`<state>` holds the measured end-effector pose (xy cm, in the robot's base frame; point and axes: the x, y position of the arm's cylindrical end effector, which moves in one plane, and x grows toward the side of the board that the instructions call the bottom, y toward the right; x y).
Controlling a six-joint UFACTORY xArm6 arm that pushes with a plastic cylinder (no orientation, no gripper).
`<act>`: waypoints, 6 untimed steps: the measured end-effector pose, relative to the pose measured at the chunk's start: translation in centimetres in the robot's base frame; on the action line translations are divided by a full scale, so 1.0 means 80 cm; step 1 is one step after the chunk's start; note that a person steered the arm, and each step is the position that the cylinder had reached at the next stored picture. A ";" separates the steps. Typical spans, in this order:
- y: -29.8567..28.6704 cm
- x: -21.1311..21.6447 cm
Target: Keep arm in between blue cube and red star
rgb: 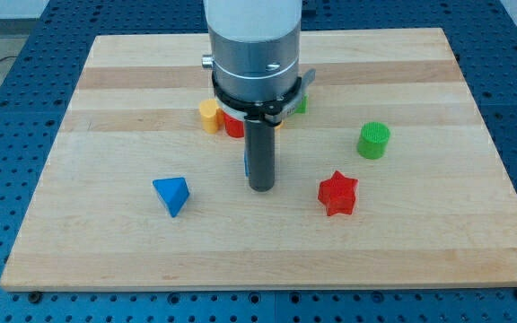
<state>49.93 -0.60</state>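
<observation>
My tip (260, 187) rests on the wooden board (420, 251) near its middle. The blue cube (247, 163) is almost wholly hidden behind the rod; only thin blue slivers show at the rod's sides, just above the tip. The red star (337, 193) lies to the right of the tip, about a block's width away, at nearly the same height in the view. The tip stands just below the blue cube and left of the red star.
A blue triangular block (171, 195) lies left of the tip. A green cylinder (374, 140) stands up and right of the star. A yellow block (208, 116), a red block (232, 125) and a green block (302, 104) sit behind the arm, partly hidden.
</observation>
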 end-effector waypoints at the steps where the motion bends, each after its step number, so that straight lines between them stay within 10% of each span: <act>1: 0.035 -0.003; 6: 0.043 -0.052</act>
